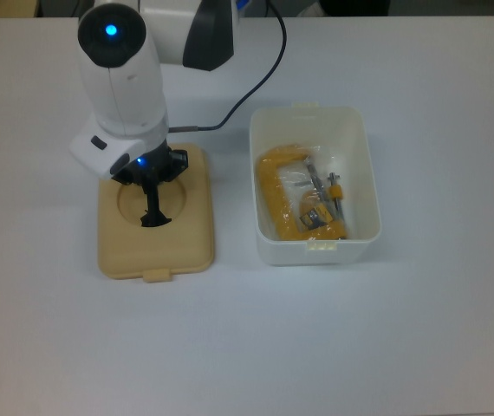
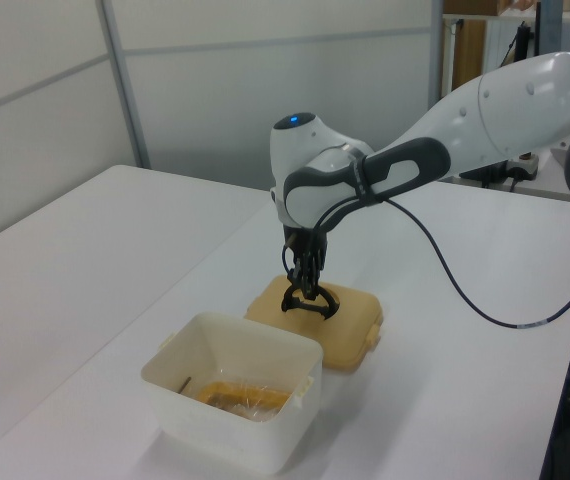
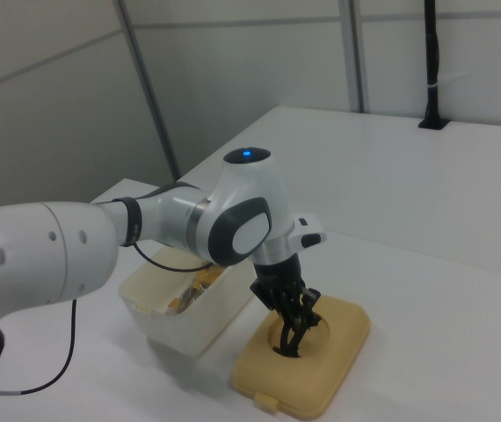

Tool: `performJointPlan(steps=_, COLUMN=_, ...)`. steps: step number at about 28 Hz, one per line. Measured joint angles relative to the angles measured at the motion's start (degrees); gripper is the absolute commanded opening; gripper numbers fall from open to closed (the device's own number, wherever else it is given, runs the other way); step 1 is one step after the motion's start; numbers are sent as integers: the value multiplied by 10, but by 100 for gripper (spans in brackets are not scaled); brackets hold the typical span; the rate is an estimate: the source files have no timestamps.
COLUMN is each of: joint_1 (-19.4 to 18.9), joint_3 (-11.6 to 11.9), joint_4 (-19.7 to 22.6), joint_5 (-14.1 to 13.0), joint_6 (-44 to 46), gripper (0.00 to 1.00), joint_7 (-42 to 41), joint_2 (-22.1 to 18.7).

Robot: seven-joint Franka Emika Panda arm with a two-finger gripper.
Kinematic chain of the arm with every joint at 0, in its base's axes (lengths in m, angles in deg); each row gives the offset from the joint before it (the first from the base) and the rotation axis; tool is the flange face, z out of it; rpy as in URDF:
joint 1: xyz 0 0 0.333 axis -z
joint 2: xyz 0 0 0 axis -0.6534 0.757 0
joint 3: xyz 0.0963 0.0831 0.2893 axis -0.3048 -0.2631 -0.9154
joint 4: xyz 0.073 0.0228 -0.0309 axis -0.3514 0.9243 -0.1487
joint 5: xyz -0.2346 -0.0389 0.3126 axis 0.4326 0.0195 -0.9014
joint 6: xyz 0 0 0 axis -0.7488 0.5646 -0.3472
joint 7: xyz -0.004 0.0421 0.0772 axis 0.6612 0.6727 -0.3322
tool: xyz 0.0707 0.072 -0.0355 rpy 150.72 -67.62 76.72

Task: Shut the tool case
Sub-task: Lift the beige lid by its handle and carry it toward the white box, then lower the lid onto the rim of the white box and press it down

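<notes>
The claw (image 1: pixel 152 186) seems clamped on the lid's black handle (image 1: pixel 153 211); no writing is legible.

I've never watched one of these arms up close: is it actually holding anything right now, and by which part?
Yes. The gripper is closed on the black handle standing in the round recess of the tan lid. The white tub sits untouched beside it.

surface: I see a white table (image 1: pixel 420 338)
on it, top view's left: tan lid (image 1: pixel 186 247), flat
on it, top view's right: open white tub (image 1: pixel 367 182), just beside lid, not touching
also: black cable (image 1: pixel 260 74) hanging from the arm above the table
</notes>
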Motion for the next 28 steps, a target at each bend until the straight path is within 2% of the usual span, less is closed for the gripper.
performJointPlan(steps=7, joint_1=17, joint_3=2, joint_4=-28, joint_5=0, joint_6=100, gripper=0, joint_7=0, joint_2=-62)
performJointPlan(steps=14, joint_1=43, joint_3=2, joint_4=-37, joint_5=-7, joint_6=130, gripper=0, joint_7=5, joint_2=-117)
performJointPlan(steps=22, joint_1=38, joint_3=-5, joint_4=-67, joint_5=-29, joint_6=142, gripper=0, joint_7=86, joint_2=-125)
performJointPlan(steps=28, joint_1=3, joint_3=-8, joint_4=-68, joint_5=-32, joint_6=142, gripper=0, joint_7=139, joint_2=-124)
